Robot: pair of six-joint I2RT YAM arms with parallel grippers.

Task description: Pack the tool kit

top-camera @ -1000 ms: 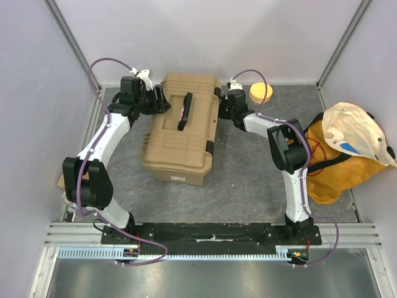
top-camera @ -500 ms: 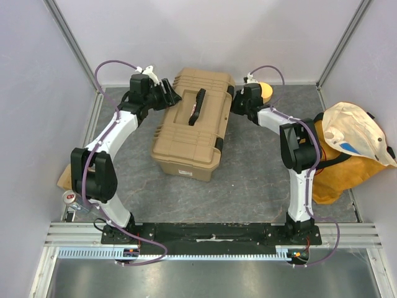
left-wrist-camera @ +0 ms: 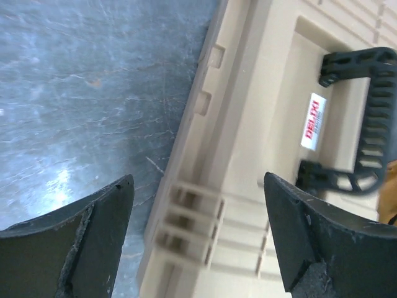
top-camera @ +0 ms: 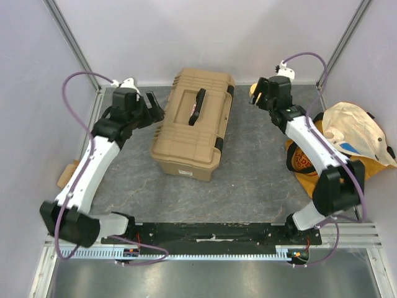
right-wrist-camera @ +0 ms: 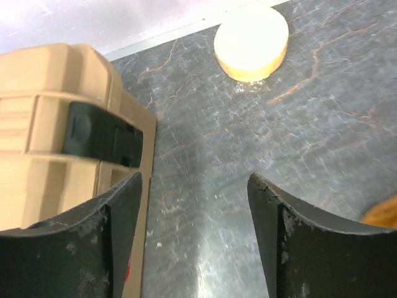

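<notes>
Both claws stand spread with nothing between their fingers. From above, the left claw hangs just off the long side of the tan toolbox, near it but apart from it as far as can be seen. In its own wrist camera the left claw looks down across the box's edge: grey desk lies under its left finger, and the ribbed lid fills the space ahead and under its right finger. Beyond that finger the black handle stands up from its recess on the lid, with a small red and white label just beside it.

On the other side of the box, the right claw hovers near the far corner without touching it. Its wrist view shows the right claw open over bare desk. The box's long side wall with a black latch sits by its left finger, and a round pale yellow disc lies on the desk well ahead of the fingertips.

The toolbox sits on the desk between the two claws with its lid down. An orange-yellow bag slumps at the desk's edge behind the right arm, on the side away from the box.
</notes>
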